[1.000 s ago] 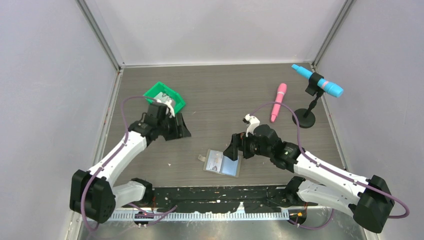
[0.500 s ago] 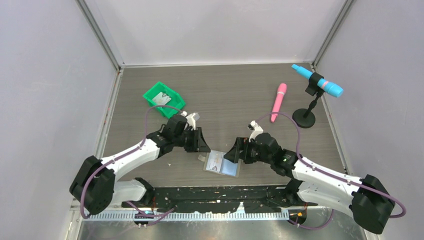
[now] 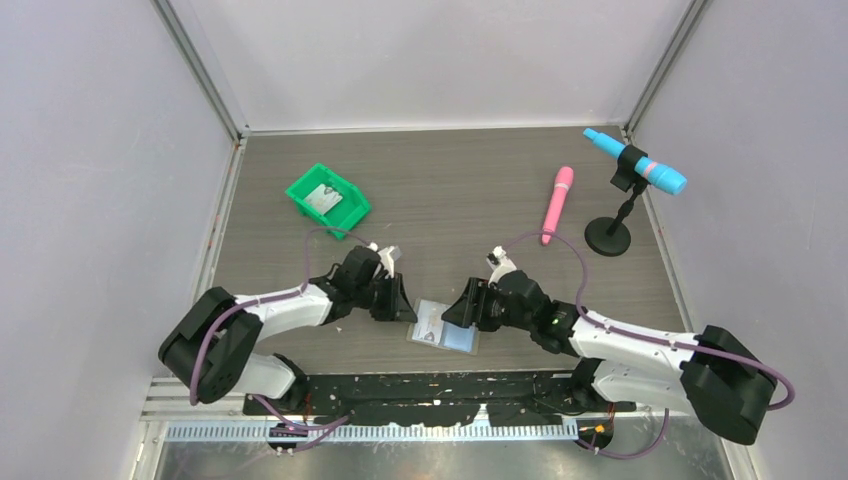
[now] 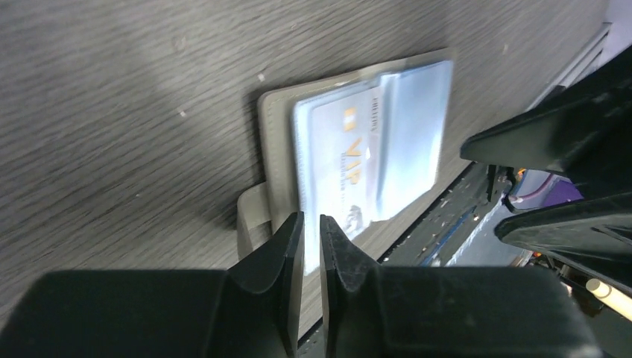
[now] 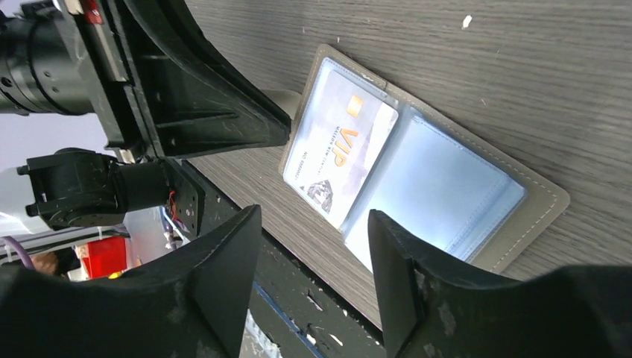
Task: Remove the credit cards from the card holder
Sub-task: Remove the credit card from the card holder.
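The card holder [image 3: 462, 339] lies open and flat near the table's front edge; it also shows in the left wrist view [image 4: 277, 142] and the right wrist view [image 5: 536, 205]. A white credit card [image 5: 339, 153] printed "VIP" sits in its left clear pocket, also visible in the left wrist view [image 4: 339, 164]. The right pocket [image 5: 447, 198] looks empty. Another card [image 3: 323, 196] lies in the green bin [image 3: 345, 212]. My left gripper [image 3: 400, 304] [image 4: 311, 220] is nearly closed and empty, its tips at the holder's left edge by the grey tab [image 4: 250, 216]. My right gripper [image 3: 460, 310] [image 5: 313, 224] is open over the holder's right half.
A pink microphone [image 3: 556, 203] lies at the back right. A black stand [image 3: 608, 237] holds a blue microphone [image 3: 635, 162] at the right edge. The black base rail [image 3: 430, 388] runs just in front of the holder.
My left arm has swung from the green bin to the holder's left edge, leaving a card in the bin. My right gripper has shifted slightly left over the holder.
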### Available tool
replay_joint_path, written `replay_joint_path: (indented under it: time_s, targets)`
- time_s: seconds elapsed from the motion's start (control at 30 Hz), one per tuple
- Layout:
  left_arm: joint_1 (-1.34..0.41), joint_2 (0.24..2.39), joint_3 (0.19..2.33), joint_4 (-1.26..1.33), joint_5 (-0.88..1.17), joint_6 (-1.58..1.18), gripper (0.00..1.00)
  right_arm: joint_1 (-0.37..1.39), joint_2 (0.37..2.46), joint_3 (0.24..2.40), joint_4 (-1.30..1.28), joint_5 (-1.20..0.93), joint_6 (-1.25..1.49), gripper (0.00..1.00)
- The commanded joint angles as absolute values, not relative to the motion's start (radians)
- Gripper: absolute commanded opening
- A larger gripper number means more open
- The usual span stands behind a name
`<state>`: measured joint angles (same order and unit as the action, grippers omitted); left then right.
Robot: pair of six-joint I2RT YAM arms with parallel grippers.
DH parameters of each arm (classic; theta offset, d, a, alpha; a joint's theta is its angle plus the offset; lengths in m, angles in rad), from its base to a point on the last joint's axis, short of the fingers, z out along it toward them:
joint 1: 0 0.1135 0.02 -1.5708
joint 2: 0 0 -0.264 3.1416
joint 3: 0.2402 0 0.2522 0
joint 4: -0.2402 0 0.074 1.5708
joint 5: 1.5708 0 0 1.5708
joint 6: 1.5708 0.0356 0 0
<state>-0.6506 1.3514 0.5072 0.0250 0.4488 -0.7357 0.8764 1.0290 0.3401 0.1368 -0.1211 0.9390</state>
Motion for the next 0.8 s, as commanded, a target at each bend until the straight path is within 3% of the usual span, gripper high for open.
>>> replay_joint_path:
  time_s: [0.0,0.17,0.77]
  targets:
    - [-0.658,1.383,0.467,0.149,0.454,-0.759,0.15,0.901,1.073,0.374,0.227,-0.072,0.979,0.59]
    - [-0.662,1.392,0.436,0.163,0.448,-0.763,0.13,0.921,1.146,0.380,0.276,-0.068,1.000,0.52]
    - [-0.671,1.381,0.380,0.182,0.426,-0.801,0.11,0.937,1.298,0.445,0.217,-0.034,1.019,0.47]
